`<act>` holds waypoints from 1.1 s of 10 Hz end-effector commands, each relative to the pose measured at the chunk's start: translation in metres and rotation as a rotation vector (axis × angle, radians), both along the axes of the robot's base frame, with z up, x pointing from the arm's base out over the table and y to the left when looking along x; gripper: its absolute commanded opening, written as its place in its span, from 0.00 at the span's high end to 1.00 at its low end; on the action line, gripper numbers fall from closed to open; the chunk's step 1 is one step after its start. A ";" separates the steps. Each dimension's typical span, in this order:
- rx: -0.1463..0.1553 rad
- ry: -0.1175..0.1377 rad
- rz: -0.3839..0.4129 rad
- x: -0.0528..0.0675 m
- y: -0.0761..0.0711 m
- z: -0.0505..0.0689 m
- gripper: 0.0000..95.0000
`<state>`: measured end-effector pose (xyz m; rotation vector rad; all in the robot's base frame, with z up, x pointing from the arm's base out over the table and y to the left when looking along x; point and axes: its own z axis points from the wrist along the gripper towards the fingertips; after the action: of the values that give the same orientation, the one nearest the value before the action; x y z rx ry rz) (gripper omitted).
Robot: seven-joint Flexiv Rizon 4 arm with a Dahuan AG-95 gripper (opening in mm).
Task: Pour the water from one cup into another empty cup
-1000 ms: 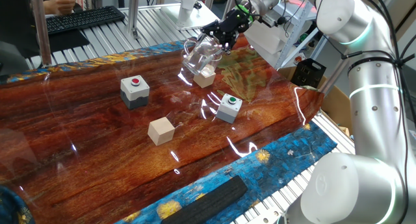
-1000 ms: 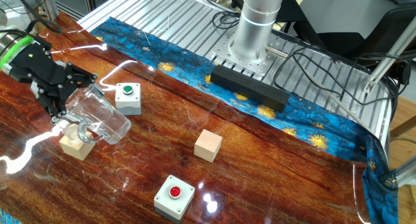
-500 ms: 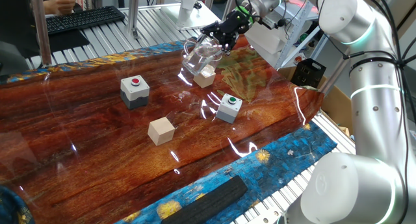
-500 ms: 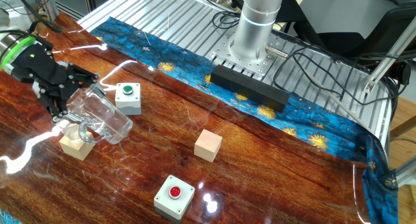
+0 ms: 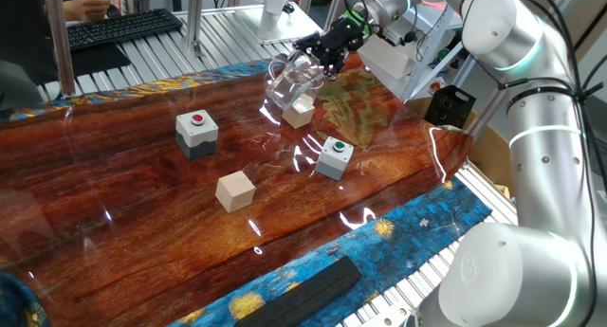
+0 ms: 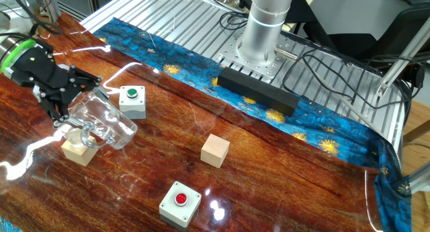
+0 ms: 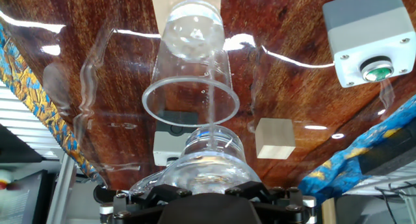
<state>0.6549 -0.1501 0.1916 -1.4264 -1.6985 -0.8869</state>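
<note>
The water point(image 7: 211, 107) runs in a thin stream from the handled mug point(image 6: 101, 121), which I hold tipped with the gripper point(image 6: 66, 97) clamped on it, its lip above the small cup point(image 7: 190, 68) at twelve o'clock in the hand view, catching the flow.

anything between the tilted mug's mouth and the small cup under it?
Hand view: only a thin stream of water runs from the mug, held by the gripper, into the small cup. Nothing solid between them.
</note>
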 end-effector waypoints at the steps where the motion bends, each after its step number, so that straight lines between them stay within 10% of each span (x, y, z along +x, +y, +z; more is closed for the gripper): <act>1: -0.016 -0.006 0.001 0.000 0.000 -0.001 1.00; 11: -0.200 -0.134 0.083 -0.003 0.005 -0.002 1.00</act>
<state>0.6576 -0.1790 0.2174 -1.4373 -1.9636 -0.8012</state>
